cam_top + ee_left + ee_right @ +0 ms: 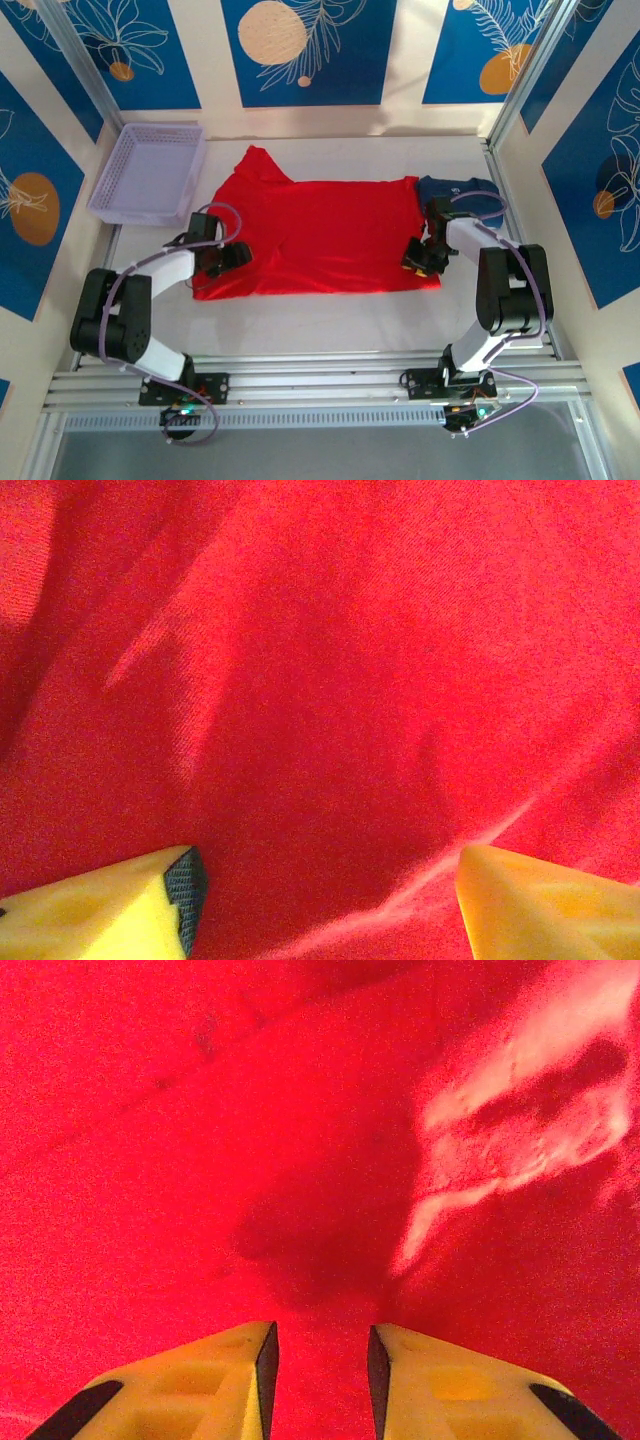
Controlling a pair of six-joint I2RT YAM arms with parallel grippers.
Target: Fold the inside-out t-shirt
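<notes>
Shirt (320, 235) lies spread flat, mid-table (330, 320), long side running left to right. A flap (258, 160), likely a sleeve, pokes out at its far left corner. Basket (150, 172) sits at far left, apart from the shirt. Navy garment (462, 188) touches the shirt's far right corner, and the right arm reaches across it.

Left gripper (232, 257) is low over the shirt's left edge. Its wrist view has the fingers (100, 905) standing wide apart with red cloth below and nothing between them.

Right gripper (418, 258) is at the near right corner of the shirt. Its fingers (200, 1390) are drawn in to a narrow slot with red showing in the gap. No cloth is nipped there yet.

Judged step: taking hold of both ends, ready for a first fold.

Risks, as I read them:
- The left jaws close on flat cloth and take one layer, or none, so the lift peels the shirt apart.
- The right grip, if shallow, slips off once the cloth takes tension.
- One end rises before the other, and the fold line skews.
- The right arm snags the navy garment and drags it into the fold.
- The loose flap drops outside the fold.
</notes>
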